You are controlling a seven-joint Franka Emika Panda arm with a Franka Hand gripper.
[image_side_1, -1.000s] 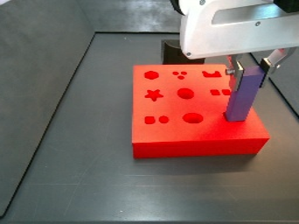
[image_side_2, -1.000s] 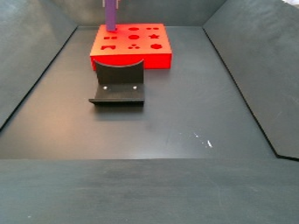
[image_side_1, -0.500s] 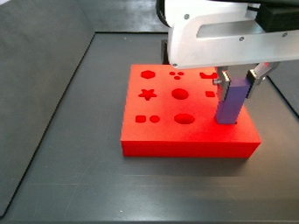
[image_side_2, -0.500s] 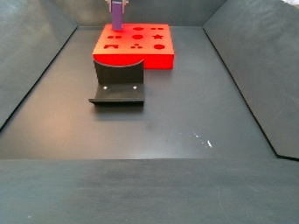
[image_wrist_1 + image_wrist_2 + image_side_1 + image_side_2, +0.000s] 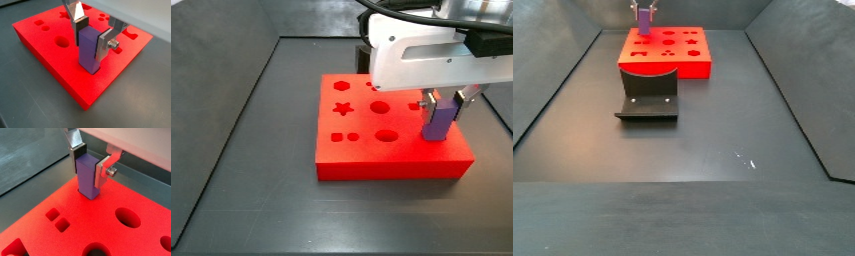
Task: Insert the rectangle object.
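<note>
The purple-blue rectangle object [image 5: 89, 52] stands upright with its lower end in a hole near a corner of the flat red block [image 5: 53, 55]. My gripper [image 5: 93, 34] is shut on its upper part, one silver finger on each side. Both wrist views show this; the bar [image 5: 89, 177] meets the block's top [image 5: 93, 228]. In a side view the bar [image 5: 440, 122] stands at the block's right side under the gripper [image 5: 446, 98]. In a side view [image 5: 644, 17] it is small at the block's far left corner.
The red block [image 5: 385, 140] has several shaped holes: star, circles, squares. A dark grey curved holder [image 5: 648, 96] lies on the dark floor just in front of the block [image 5: 667, 52]. Dark tray walls [image 5: 225, 110] rise at the sides.
The bar has gone down: less of it stands above the red block than a second ago. The gripper came down with it, still shut on it.
</note>
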